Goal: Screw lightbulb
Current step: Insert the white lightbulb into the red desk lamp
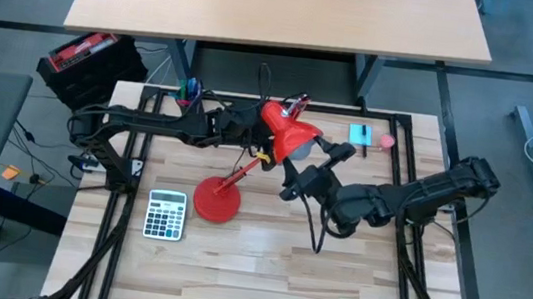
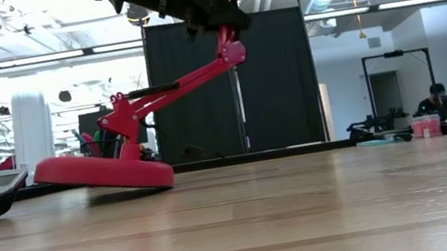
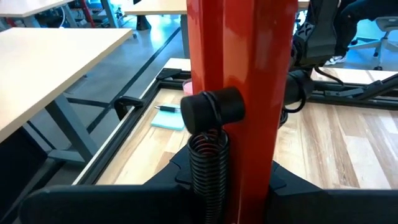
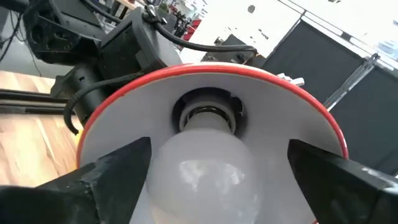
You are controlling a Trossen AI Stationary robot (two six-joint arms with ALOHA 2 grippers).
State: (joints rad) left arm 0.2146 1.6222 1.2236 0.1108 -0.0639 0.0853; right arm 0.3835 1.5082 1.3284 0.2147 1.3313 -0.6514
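Lightbulb [image 4: 202, 165], small, pale white and round, sits at the mouth of the socket deep inside the white-lined cone shade [image 4: 124, 118] of the red metal desk lamp [image 1: 232, 188]. The right wrist view shows its narrow end meeting the socket ring, but how far in it goes cannot be told. The right gripper [image 4: 217, 177] reaches into the shade, with its two dark fingers [image 4: 109, 177] spread wide, one on each side of the bulb. Whether they touch the glass cannot be told, and each finger crosses over the shade's red rim. The left gripper [image 1: 249, 127] is up at the back of the shade and holds the lamp there. Its wrist view is filled by the red lamp part, a black knob [image 3: 211, 109] and a coiled spring [image 3: 208, 165], so its fingers cannot be seen clearly. The lamp's round red base [image 1: 216, 200] rests tipped on the pale wooden table [image 1: 262, 280], with one edge lifted in the low view. A grey calculator [image 1: 165, 215] lies just beside the base on the left arm's side. A blue pad [image 1: 360, 134] and a small pink thing [image 1: 387, 140] lie near the far edge. The near half of the table has lots of open wood.
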